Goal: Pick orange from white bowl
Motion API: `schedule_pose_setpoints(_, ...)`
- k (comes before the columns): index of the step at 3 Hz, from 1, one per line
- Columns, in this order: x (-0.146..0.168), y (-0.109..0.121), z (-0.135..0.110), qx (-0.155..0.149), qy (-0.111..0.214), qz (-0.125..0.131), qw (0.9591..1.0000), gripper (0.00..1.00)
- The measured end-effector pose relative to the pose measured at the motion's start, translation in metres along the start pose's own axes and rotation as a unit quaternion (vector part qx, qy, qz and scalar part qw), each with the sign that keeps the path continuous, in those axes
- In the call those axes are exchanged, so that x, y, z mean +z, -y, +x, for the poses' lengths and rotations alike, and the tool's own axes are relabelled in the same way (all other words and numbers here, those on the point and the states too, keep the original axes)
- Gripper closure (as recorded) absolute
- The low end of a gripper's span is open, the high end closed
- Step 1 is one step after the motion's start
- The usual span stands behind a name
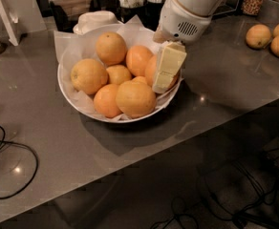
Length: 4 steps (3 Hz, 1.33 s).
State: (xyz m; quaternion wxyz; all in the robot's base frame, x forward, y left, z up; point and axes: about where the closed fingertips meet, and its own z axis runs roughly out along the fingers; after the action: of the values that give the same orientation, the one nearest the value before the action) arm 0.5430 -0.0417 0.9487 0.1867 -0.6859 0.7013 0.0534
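The white bowl (70, 97), lined with crinkled white paper, sits on the grey counter and holds several oranges. My gripper (163, 75) hangs from the white arm (187, 13) and reaches down into the bowl's right side. It sits against a deep orange one (150, 69), which it mostly hides. A big orange (135, 98) lies at the front of the pile and a paler one (88, 75) at the left.
A smaller white stacked dish (96, 19) stands just behind the bowl. Three loose oranges (259, 35) lie at the counter's far right. A black cable (8, 163) loops at the left front. The counter's front edge (187, 149) runs diagonally below the bowl.
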Motion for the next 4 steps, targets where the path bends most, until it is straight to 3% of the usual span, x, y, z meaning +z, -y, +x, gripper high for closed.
schedule_pose_setpoints(1,-0.007,-0.002,0.008,0.015,-0.012,0.01,0.9998,0.0)
schedule_pose_setpoints(4,0.01,0.002,0.03,0.04,-0.009,0.005,0.9992,0.0)
